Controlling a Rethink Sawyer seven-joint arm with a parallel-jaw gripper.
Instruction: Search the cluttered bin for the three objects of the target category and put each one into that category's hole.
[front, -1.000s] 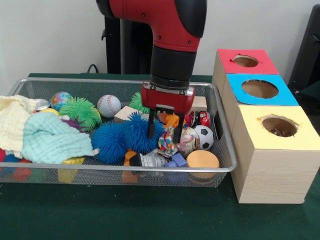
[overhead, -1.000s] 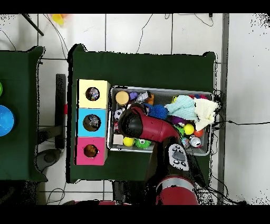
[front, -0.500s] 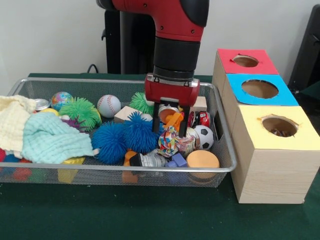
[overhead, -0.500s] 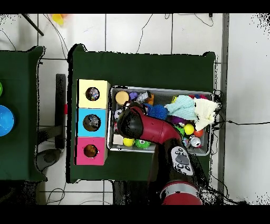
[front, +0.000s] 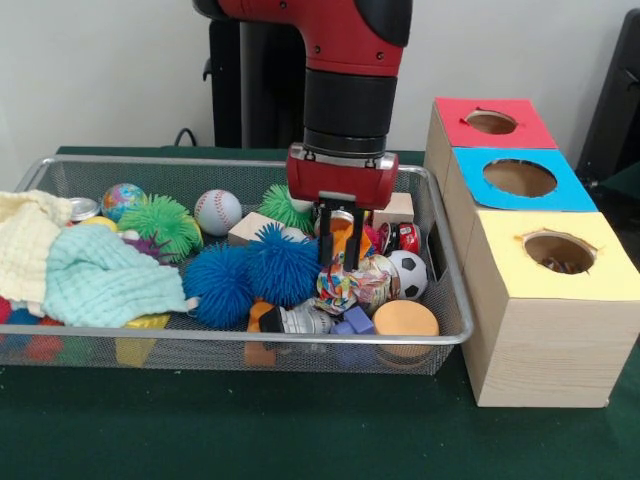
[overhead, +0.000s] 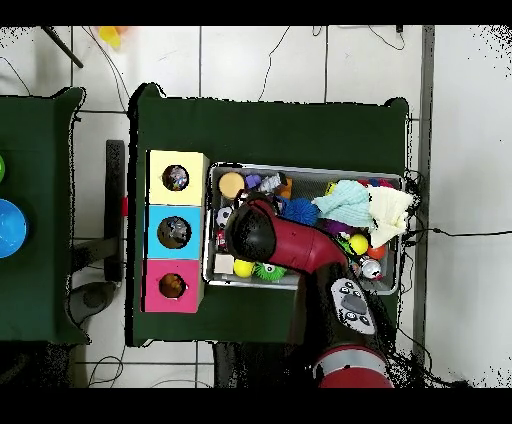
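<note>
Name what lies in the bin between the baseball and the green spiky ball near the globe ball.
Nothing: in the front view, only bare mesh separates the baseball from the green spiky ball.

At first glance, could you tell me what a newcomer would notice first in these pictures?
The red arm hangs over the right part of the wire bin, its gripper shut on an orange toy just above the clutter. Two blue spiky balls sit left of it. Right of the bin stand red, blue and yellow boxes with holes.
</note>
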